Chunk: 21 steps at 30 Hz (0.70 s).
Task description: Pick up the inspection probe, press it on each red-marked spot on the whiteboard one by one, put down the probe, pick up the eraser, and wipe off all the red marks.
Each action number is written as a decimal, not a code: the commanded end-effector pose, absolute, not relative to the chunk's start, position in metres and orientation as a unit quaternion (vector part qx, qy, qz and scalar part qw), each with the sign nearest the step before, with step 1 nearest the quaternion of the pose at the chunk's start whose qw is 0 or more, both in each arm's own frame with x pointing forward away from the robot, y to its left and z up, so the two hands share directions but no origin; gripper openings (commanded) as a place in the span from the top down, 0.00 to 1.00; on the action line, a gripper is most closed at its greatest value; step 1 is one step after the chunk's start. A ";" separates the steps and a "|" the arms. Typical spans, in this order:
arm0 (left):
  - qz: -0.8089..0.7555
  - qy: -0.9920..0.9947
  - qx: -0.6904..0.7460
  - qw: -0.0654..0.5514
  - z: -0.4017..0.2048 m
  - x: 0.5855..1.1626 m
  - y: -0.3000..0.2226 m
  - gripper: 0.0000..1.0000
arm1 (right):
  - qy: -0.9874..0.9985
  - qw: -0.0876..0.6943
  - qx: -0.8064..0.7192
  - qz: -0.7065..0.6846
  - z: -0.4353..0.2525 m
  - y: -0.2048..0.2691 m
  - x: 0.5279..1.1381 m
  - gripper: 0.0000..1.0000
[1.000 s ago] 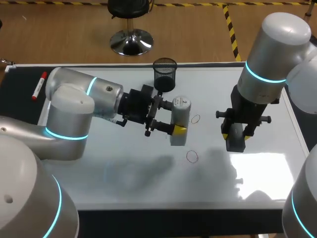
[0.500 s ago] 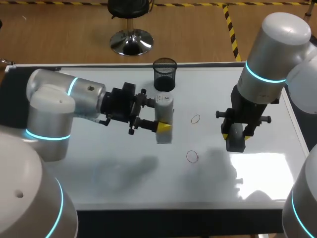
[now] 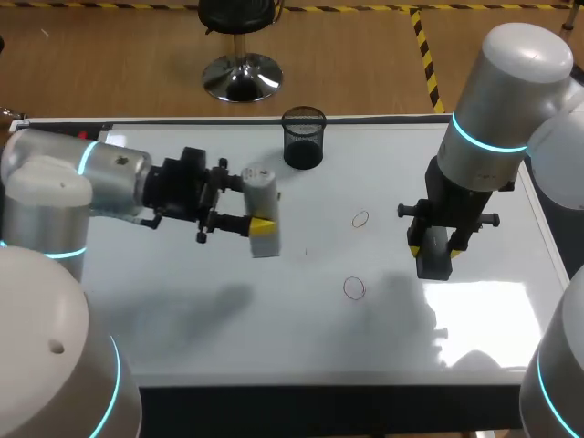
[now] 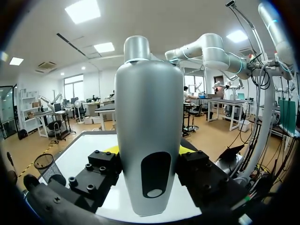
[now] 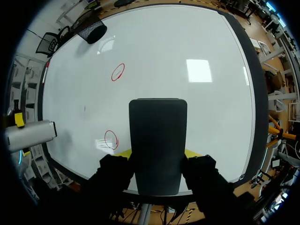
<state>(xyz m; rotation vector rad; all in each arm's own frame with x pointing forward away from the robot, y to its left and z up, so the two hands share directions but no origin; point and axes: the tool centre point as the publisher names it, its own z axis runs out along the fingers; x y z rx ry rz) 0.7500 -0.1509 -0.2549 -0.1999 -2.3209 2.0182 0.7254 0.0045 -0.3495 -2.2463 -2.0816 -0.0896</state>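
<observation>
Looking across the whiteboard [image 3: 182, 310], the only container is a black mesh pen cup [image 3: 303, 137] standing upright near the far edge; what lies inside it cannot be told. The left gripper [image 3: 255, 206] has its fingers clamped on the grey inspection probe [image 4: 149, 140], carried above the board just left of the cup and nearer the robot. Two red circles [image 3: 360, 219] sit near mid-board, one nearer the robot than the other. Over on the right, the right gripper [image 3: 432, 248] grips the dark eraser [image 5: 158, 140] from both sides, above the board beside the circles.
</observation>
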 end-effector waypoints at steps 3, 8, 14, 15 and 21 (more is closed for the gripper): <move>0.649 -0.758 -0.057 0.022 -0.250 0.747 -0.110 1.00 | -0.679 0.040 -0.732 -0.030 -0.349 0.004 0.725 1.00; 0.645 -0.762 -0.052 0.018 -0.248 0.748 -0.091 1.00 | -0.679 0.040 -0.732 -0.030 -0.349 0.004 0.725 1.00; 0.649 -0.760 -0.048 0.013 -0.248 0.750 -0.077 1.00 | -0.679 0.040 -0.732 -0.030 -0.349 0.004 0.725 1.00; 0.649 -0.760 -0.047 0.013 -0.249 0.750 -0.075 1.00 | -0.679 0.040 -0.732 -0.030 -0.349 0.004 0.725 1.00; 0.647 -0.762 -0.038 0.006 -0.250 0.750 -0.058 1.00 | -0.679 0.040 -0.732 -0.030 -0.349 0.004 0.725 1.00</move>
